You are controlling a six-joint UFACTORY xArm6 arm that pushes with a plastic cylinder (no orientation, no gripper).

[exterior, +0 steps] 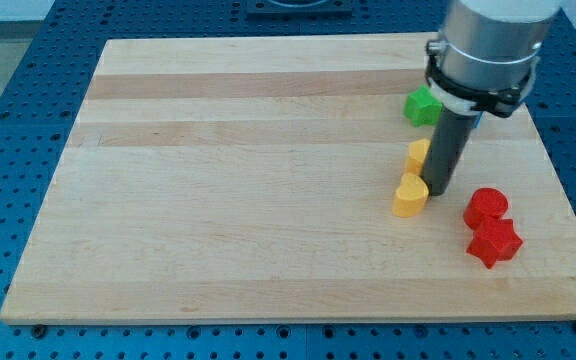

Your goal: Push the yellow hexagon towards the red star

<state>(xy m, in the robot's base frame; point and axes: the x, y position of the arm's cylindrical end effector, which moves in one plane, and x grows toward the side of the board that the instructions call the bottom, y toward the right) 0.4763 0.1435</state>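
My tip [438, 191] rests on the board at the view's right. A yellow block [410, 195], notched on top like a heart, sits just left of the tip and touches it or nearly does. A second yellow block [418, 155], seemingly the hexagon, lies just above it, against the rod's left side and partly hidden by it. The red star [494, 243] lies to the lower right of the tip, a short gap away. A rounded red block [486, 206] sits directly above the star and touches it.
A green block [422, 105] lies above the yellow blocks, beside the arm's body. A sliver of a blue block [477, 122] shows behind the rod. The wooden board [248, 180] lies on a blue perforated table; its right edge is near the red blocks.
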